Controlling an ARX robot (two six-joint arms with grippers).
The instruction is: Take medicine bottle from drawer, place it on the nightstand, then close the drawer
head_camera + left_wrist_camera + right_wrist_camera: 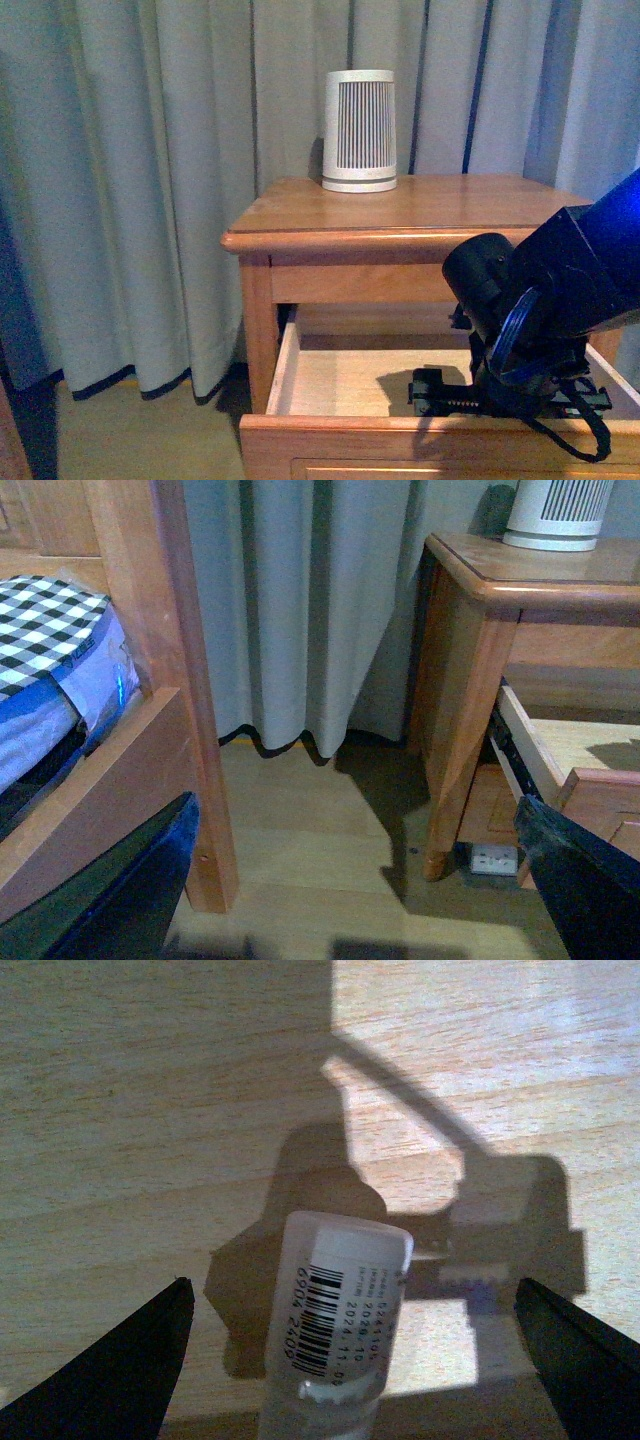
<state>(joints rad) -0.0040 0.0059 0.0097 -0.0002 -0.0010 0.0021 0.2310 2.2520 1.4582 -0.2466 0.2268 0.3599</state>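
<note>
The nightstand (400,205) stands in front of me with its upper drawer (340,385) pulled out, showing pale wood inside. My right gripper (425,392) reaches down into the drawer and is open. In the right wrist view the medicine bottle (335,1325), a small translucent bottle with a barcode label, lies on the drawer floor midway between the two spread fingers of the right gripper (350,1360), touching neither. The bottle is hidden behind the arm in the front view. My left gripper (350,900) is open and empty, well above the floor, left of the nightstand (480,580).
A large white ribbed cylinder (359,130) stands at the back of the nightstand top. Grey curtains (150,180) hang behind. A wooden bed frame (190,680) with checked bedding (45,625) is left of the left arm. A white socket box (493,858) lies under the nightstand.
</note>
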